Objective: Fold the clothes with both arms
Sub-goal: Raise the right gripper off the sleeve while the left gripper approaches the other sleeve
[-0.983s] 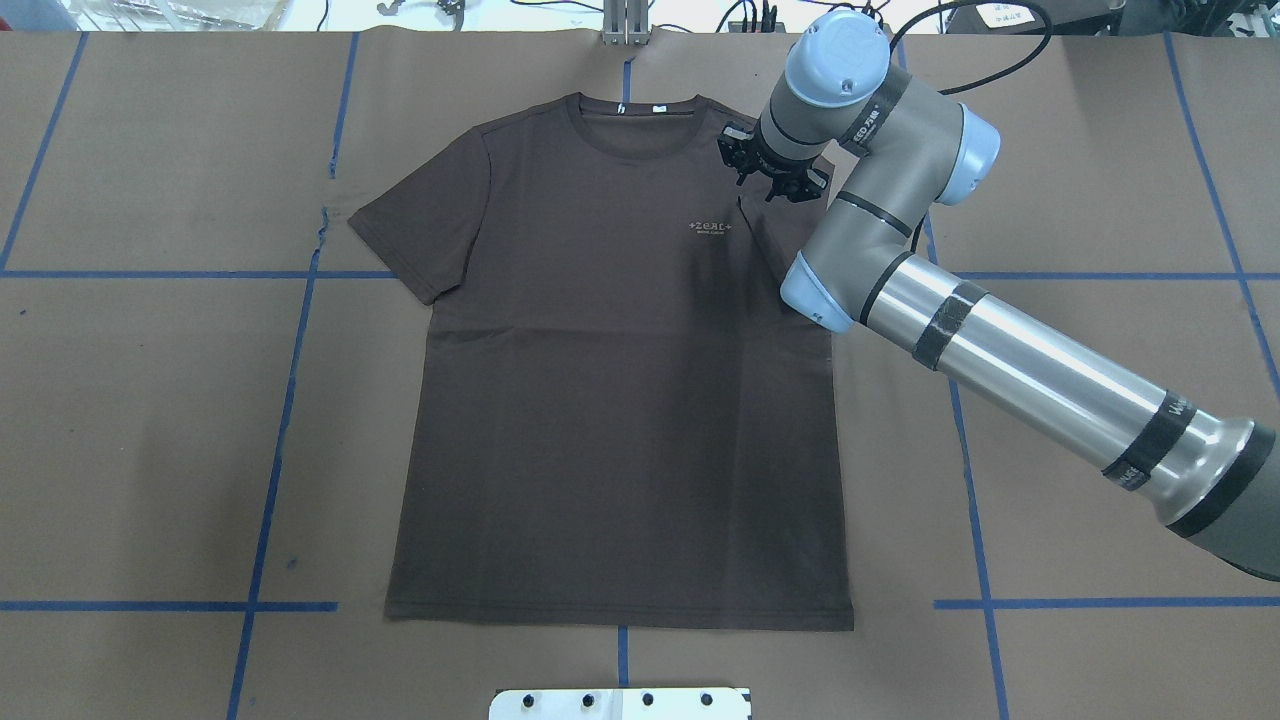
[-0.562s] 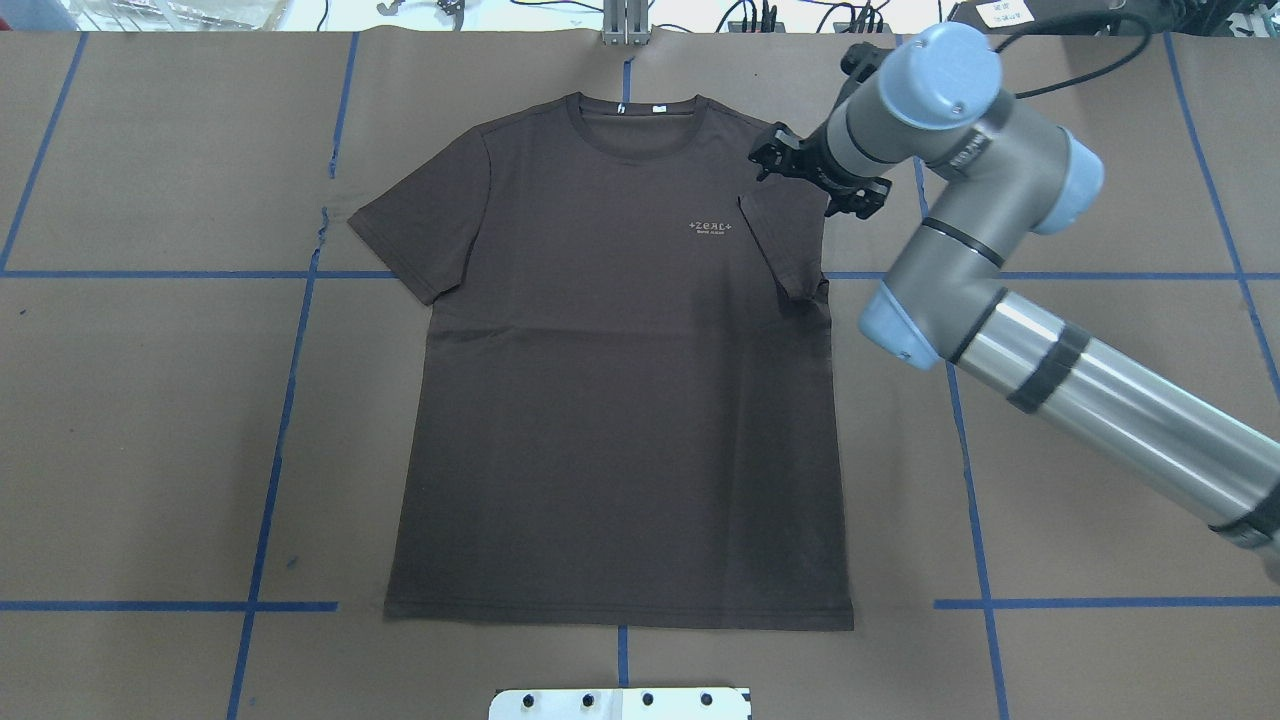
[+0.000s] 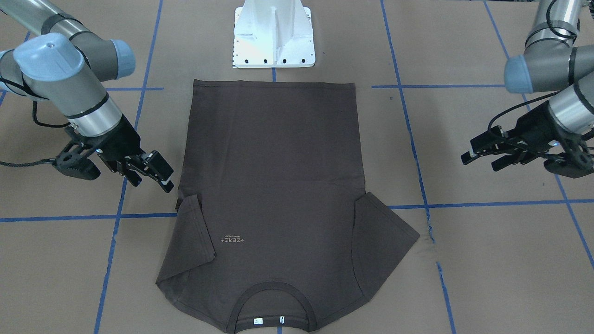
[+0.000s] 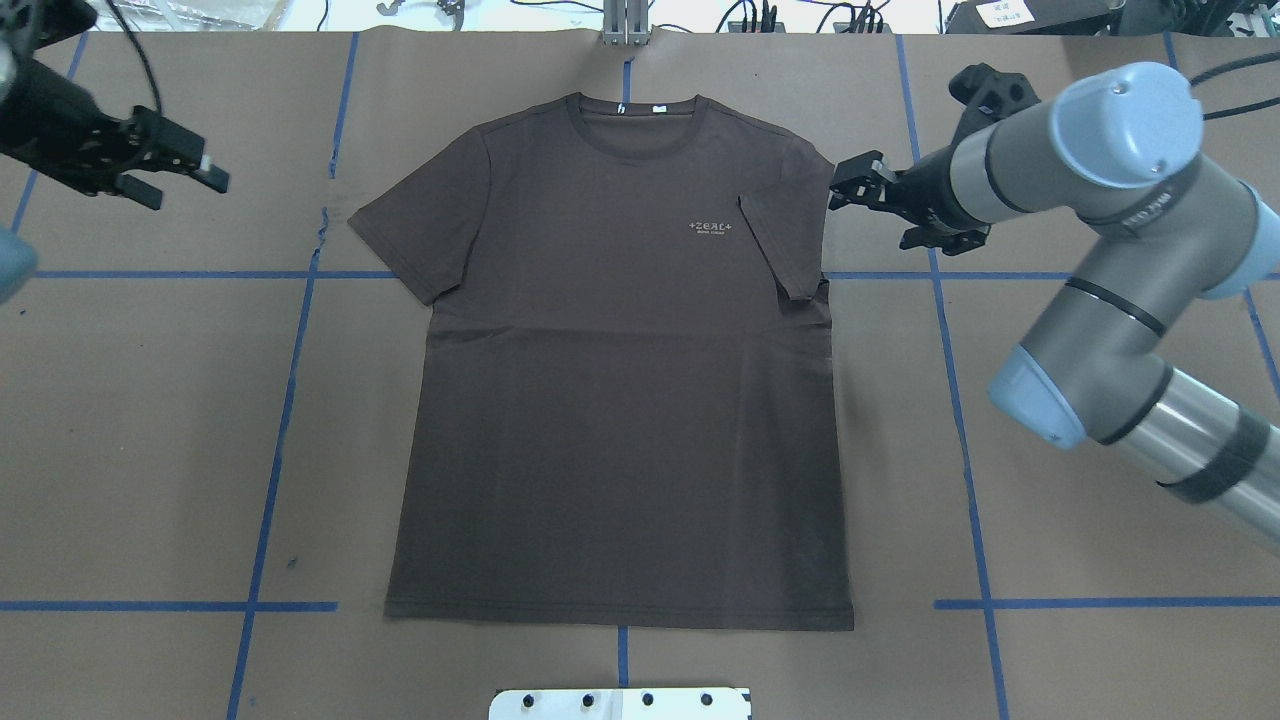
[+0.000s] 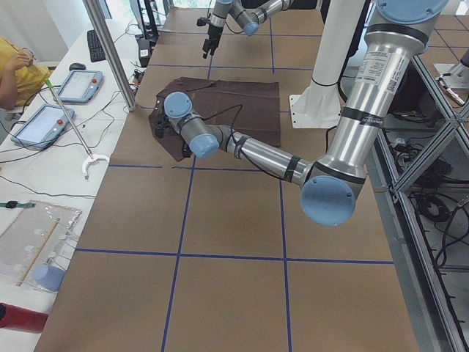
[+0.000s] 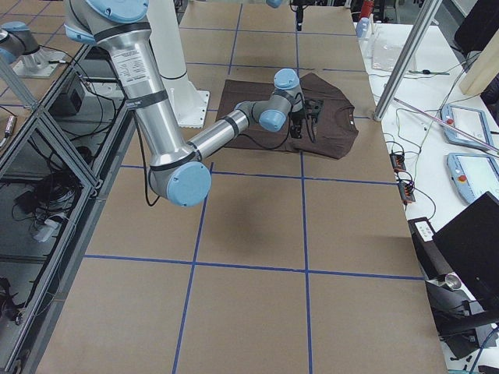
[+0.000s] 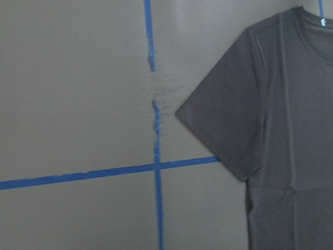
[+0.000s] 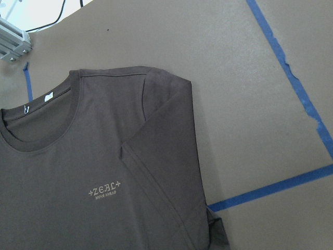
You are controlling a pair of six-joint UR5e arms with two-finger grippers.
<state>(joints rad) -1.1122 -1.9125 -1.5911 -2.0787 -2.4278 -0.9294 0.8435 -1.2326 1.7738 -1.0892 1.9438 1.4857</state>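
Right, the dark brown T-shirt [image 4: 620,380] lies flat and face up in the middle of the paper-covered table [image 4: 130,450]. Its hem sits nearest the white pedestal base [image 3: 274,37] and its ribbed collar [image 4: 640,130] points away from the robot. The sleeve on the robot's right [image 4: 785,240] is folded in over the chest, its edge close to the pale ZEAL lettering [image 4: 711,227]. The opposite sleeve [image 4: 420,235] is spread out flat. The right gripper [image 4: 880,212] hovers just beside that folded shoulder, off the cloth, with its two black fingers parted and nothing between them. Far over on the other side, the left gripper [image 4: 170,170] hangs above bare paper, well apart from the spread sleeve. Its jaws are also apart and empty. Blue tape lines [image 4: 290,400] cross the table under and around the shirt. Two small white labels [image 4: 640,108] show inside the neck.
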